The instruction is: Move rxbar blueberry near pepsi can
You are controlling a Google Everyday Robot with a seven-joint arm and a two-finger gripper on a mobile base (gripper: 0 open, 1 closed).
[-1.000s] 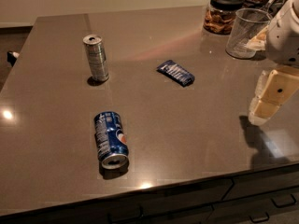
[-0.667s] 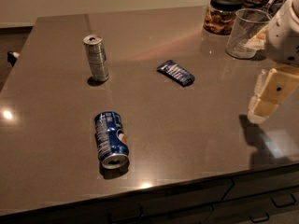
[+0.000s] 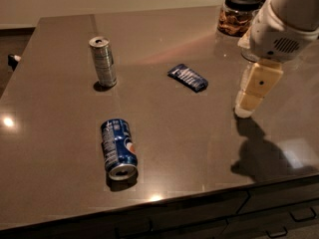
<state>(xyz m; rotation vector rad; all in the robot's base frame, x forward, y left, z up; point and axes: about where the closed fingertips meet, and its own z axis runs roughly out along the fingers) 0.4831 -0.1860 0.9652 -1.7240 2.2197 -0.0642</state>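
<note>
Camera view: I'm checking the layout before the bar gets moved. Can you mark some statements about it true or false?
1. The pepsi can lies on its side. True.
2. The rxbar blueberry touches the pepsi can. False: they lie well apart.
3. The end effector is over the rxbar blueberry. False: it hangs apart from the bar, toward the picture's right.
4. The silver can stands upright. True.

The gripper (image 3: 245, 109) hangs at far right – the arm (image 3: 286, 19) above it is cut off by top & right edges and hides pt of the lidded jar (image 3: 238, 13). Lettering on the rxbar blueberry (image 3: 188, 77) is too small to read. The small obj (image 3: 12, 59) at left edge – cut off, unidentifiable.
</note>
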